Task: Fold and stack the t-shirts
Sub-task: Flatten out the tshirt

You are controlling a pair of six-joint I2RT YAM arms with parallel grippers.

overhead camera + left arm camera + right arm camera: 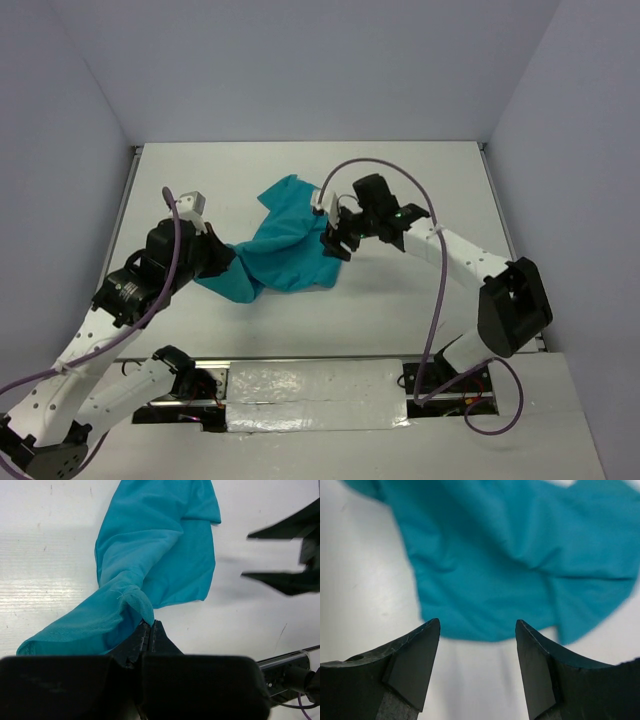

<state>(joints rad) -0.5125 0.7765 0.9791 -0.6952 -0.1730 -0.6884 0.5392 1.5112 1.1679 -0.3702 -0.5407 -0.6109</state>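
A crumpled teal t-shirt point(285, 240) lies on the white table, bunched and twisted toward its left end. My left gripper point(222, 262) is shut on a fold at that end; in the left wrist view the t-shirt point(155, 545) runs up into the closed left gripper point(150, 625). My right gripper point(335, 240) hovers at the shirt's right edge, jaws open. From the right wrist, the right gripper point(478, 625) is wide apart over bare table, with the t-shirt point(510, 555) just beyond and nothing between the fingers. The open right gripper point(285, 555) also shows in the left wrist view.
The white table point(420, 180) is bounded by pale walls at the back and both sides. A metal rail with a taped strip point(320, 395) runs along the near edge between the arm bases. Purple cables point(380, 165) loop above both arms.
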